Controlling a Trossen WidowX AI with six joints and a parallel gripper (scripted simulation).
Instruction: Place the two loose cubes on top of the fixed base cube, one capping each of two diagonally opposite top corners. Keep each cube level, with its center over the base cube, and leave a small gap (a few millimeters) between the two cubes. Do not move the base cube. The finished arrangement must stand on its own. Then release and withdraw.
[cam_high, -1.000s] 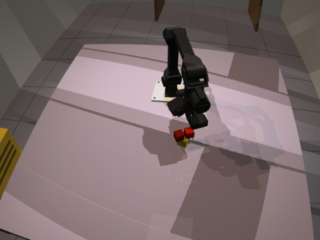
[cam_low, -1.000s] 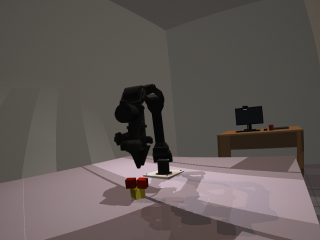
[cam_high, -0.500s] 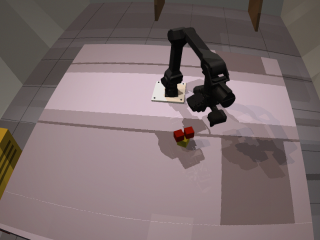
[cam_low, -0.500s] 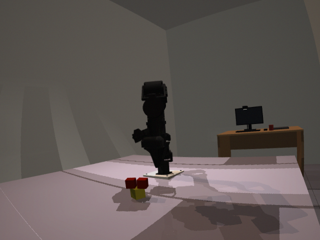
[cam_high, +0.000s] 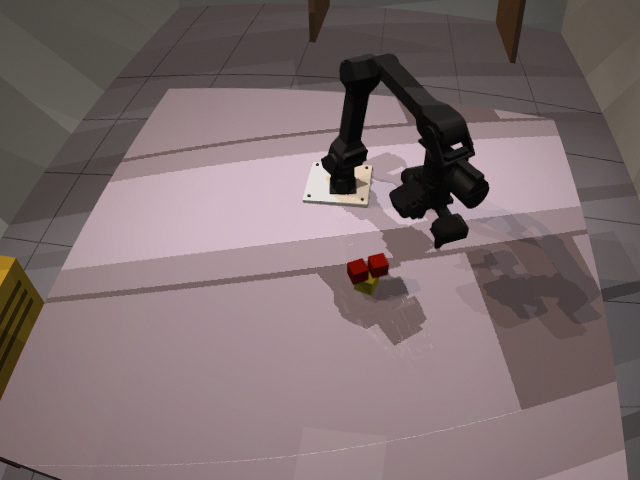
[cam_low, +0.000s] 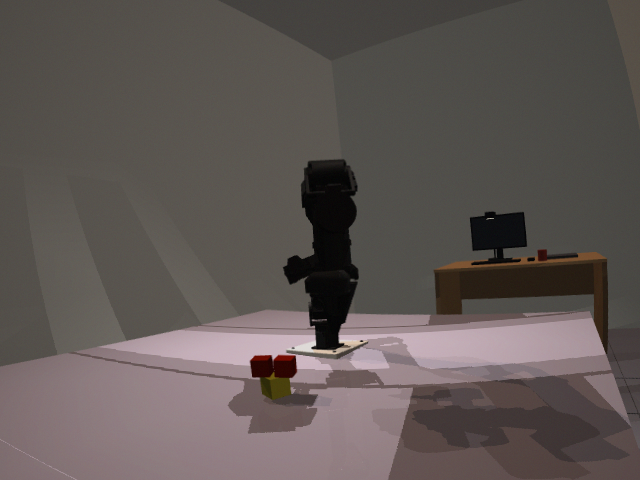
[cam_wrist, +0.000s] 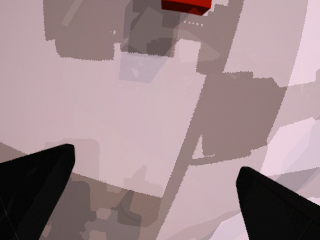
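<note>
The yellow base cube (cam_high: 367, 286) (cam_low: 277, 388) stands on the table. One red cube (cam_high: 357, 271) (cam_low: 261, 366) and another red cube (cam_high: 378, 265) (cam_low: 285, 365) rest on top of it, over opposite corners. Both look level, with a narrow gap between them in the exterior view; its exact width cannot be told. My gripper (cam_wrist: 157, 166) is open, with nothing between its fingers. In the top view it hangs above the table, to the right of the cubes and apart from them. Part of a red cube (cam_wrist: 186, 6) shows at the top edge of the wrist view; which one cannot be told.
The arm stands on a white mounting plate (cam_high: 313, 189) (cam_low: 302, 350) behind the cubes. A yellow slotted box (cam_high: 18, 310) is at the far left. A wooden desk (cam_low: 522, 284) with a monitor (cam_low: 498, 232) stands in the background. Arm shadows fall across the table.
</note>
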